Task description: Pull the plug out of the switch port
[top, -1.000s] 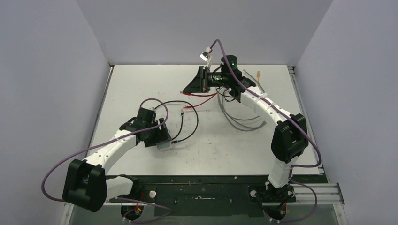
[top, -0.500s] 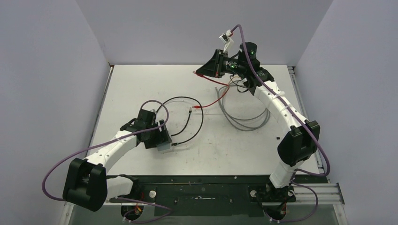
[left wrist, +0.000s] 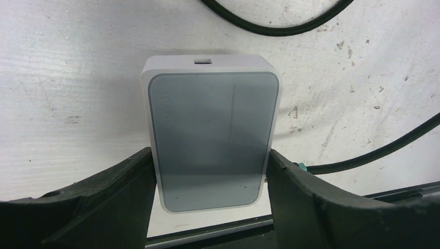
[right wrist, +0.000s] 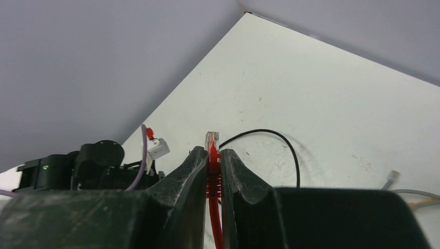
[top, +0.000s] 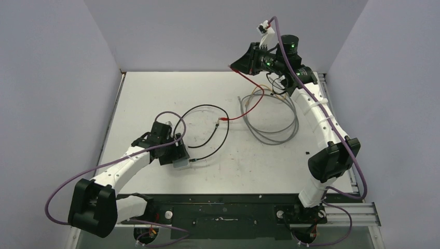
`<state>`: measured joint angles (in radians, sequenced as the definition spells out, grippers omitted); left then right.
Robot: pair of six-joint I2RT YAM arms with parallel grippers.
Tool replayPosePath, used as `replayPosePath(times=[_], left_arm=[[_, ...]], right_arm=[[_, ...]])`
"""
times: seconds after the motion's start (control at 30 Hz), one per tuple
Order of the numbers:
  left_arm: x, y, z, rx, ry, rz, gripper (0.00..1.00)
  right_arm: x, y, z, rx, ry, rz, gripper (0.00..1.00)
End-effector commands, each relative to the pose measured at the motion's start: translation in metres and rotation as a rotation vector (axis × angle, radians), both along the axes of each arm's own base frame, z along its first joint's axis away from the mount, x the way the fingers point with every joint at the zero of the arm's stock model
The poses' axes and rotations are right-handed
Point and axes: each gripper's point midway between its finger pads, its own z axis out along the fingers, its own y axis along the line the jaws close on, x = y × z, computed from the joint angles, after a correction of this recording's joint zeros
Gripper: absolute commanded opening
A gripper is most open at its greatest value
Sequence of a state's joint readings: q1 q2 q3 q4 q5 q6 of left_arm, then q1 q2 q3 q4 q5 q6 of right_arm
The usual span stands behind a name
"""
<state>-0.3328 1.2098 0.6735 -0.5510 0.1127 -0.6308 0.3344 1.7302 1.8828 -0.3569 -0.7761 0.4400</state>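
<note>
The pale grey-blue switch (left wrist: 212, 135) is held tilted just above the white table. My left gripper (left wrist: 211, 168) is shut on its two long sides; in the top view the switch (top: 181, 164) shows just under that gripper (top: 178, 154). My right gripper (top: 234, 67) is raised high over the table's back edge, far from the switch. It is shut on the red cable's plug (right wrist: 212, 141), whose clear tip sticks out past the fingertips (right wrist: 196, 155). The red cable (top: 252, 98) hangs down to the table, and its other end (top: 222, 119) lies mid-table.
A black cable (top: 207, 107) loops beside the left arm. One end (left wrist: 299, 167) reaches the left gripper's right finger; whether it sits in a socket I cannot tell. A grey cable coil (top: 270, 136) lies at the right of the middle. Grey walls close the back and both sides.
My right gripper has risen and moved back and to the right with the red plug, dragging the red cable along. The left gripper and the switch have stayed put.
</note>
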Motion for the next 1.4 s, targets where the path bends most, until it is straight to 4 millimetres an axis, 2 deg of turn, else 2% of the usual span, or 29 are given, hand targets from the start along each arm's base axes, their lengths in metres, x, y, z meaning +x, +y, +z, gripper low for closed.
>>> replayPosePath(times=[0.0,0.1,0.23,0.43,0.6,0.77,1.03,1.2,1.37], left_arm=[[0.008,-0.001,0.023,-0.034,-0.120,-0.009,0.00],[0.013,-0.010,0.044,-0.102,-0.215,-0.021,0.00],[0.019,-0.013,0.065,-0.153,-0.297,0.000,0.00],[0.020,-0.011,0.072,-0.174,-0.323,0.031,0.00],[0.022,-0.014,0.076,-0.211,-0.341,0.036,0.00],[0.020,-0.010,0.065,-0.187,-0.299,0.053,0.00],[0.010,-0.008,0.038,-0.171,-0.214,0.068,0.00],[0.006,-0.008,0.031,-0.183,-0.202,0.075,0.00],[0.005,-0.009,0.030,-0.186,-0.198,0.077,0.00]], right_arm=[[0.009,-0.012,0.001,-0.106,-0.096,-0.047,0.05],[0.012,-0.014,-0.018,-0.149,-0.072,-0.051,0.05],[0.011,-0.010,-0.033,-0.155,-0.047,-0.037,0.05],[0.006,0.006,-0.050,-0.131,-0.005,0.026,0.05],[-0.003,0.021,-0.077,-0.144,0.049,0.087,0.05],[-0.003,0.023,-0.065,-0.111,0.023,0.074,0.05],[0.011,0.024,-0.041,-0.094,-0.047,0.040,0.05],[0.026,0.027,-0.040,-0.090,-0.067,0.016,0.05],[0.052,0.020,-0.045,-0.100,-0.098,-0.053,0.05]])
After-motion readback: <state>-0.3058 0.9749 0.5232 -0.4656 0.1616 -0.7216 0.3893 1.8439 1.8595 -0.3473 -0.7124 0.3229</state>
